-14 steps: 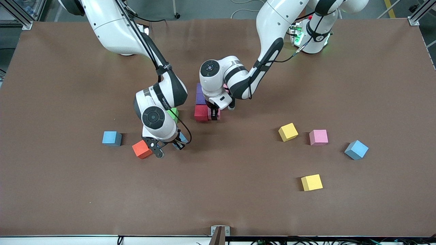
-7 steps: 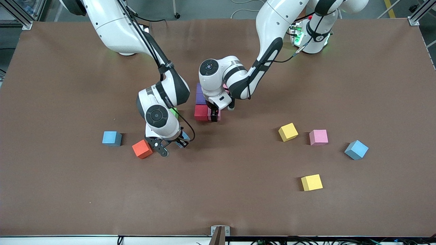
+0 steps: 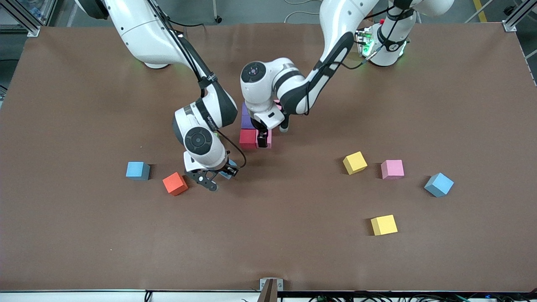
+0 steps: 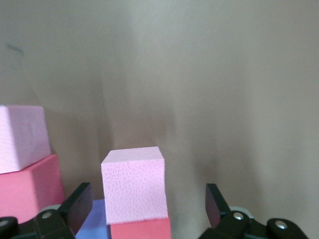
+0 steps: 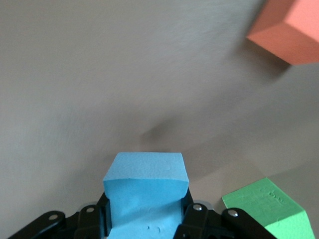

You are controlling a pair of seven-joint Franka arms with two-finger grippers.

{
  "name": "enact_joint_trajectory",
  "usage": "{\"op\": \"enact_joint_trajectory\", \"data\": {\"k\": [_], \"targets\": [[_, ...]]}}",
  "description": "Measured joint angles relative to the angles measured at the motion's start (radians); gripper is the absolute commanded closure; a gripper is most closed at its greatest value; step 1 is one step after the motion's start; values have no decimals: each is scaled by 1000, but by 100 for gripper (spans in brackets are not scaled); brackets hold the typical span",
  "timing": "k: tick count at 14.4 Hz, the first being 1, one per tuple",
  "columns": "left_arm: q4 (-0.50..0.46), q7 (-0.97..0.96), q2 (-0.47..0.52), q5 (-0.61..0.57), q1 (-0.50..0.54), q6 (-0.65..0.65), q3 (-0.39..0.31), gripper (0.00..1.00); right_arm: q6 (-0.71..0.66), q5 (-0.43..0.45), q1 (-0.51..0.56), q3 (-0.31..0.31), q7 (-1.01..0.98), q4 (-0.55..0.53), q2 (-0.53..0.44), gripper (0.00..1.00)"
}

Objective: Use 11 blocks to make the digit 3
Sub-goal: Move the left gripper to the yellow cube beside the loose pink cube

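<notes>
Progress was early when I looked: only a small cluster stood mid-desk, purple block (image 3: 246,121), red block (image 3: 247,139) and pink block (image 4: 133,184) touching, more hidden under the left arm. Orange block (image 3: 175,183), two yellow (image 3: 355,162) (image 3: 384,225), a loose pink (image 3: 392,169) and two blue cubes (image 3: 137,170) (image 3: 439,184) lay scattered, unplaced. Left gripper (image 3: 262,140) hung over the cluster, jaws spread, pink block between them but untouched. Right gripper (image 5: 144,219) was up near the orange block, jaws pinching a light blue block (image 5: 145,186). Green cube (image 5: 266,206) sat near it.
</notes>
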State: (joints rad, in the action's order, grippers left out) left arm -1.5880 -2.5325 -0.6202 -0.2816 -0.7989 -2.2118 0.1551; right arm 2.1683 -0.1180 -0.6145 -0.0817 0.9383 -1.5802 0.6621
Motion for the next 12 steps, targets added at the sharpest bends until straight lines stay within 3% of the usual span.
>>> {"op": "enact_joint_trajectory", "data": {"k": [5, 12], "targets": [[-34, 257, 163, 0, 81, 117, -4, 0, -9, 0, -37, 3, -252, 0, 0, 99], [-56, 914, 183, 0, 341, 119, -6, 0, 71, 0, -75, 5, -297, 2, 1, 99]]}}
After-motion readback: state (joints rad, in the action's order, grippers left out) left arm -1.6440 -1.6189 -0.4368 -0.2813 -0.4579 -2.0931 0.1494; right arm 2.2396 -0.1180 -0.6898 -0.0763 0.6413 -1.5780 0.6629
